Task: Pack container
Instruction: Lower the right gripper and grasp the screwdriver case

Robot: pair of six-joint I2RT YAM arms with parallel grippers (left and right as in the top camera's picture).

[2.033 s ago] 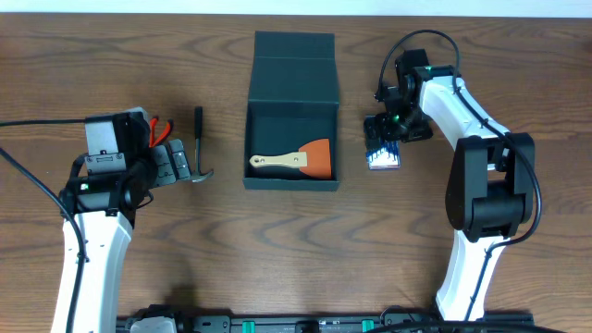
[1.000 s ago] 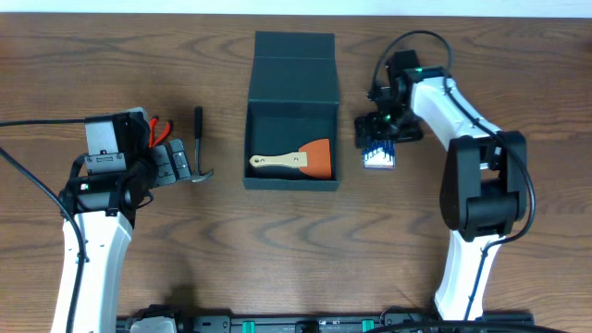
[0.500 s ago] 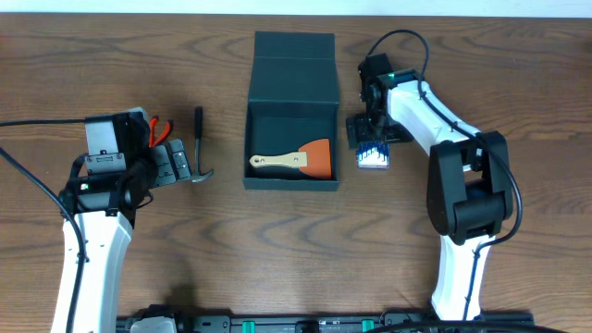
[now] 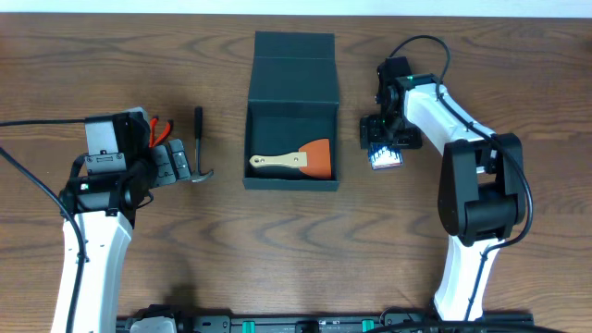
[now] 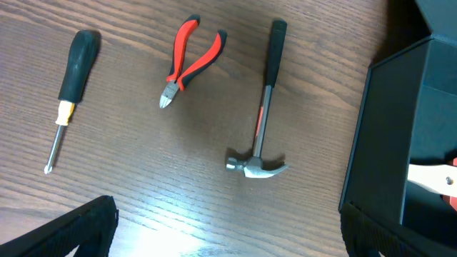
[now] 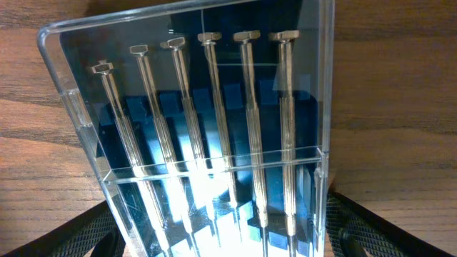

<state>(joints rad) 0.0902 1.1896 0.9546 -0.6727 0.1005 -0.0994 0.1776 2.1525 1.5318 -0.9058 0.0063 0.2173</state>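
Note:
The dark teal container stands open at the table's middle, its flap lid laid back. Inside lies a scraper with an orange blade and a wooden handle. My right gripper is just right of the container, shut on a clear case of small precision screwdrivers. The case fills the right wrist view between the fingers. My left gripper is open and empty, left of the container, its fingers wide apart above bare table.
A claw hammer lies left of the container, head toward me. Red-handled pliers and a black-handled screwdriver lie further left. In the overhead view the hammer sits beside the left gripper.
My right gripper carried the screwdriver case left toward the container, then back right a little. The left arm, the hammer and the container have not moved.

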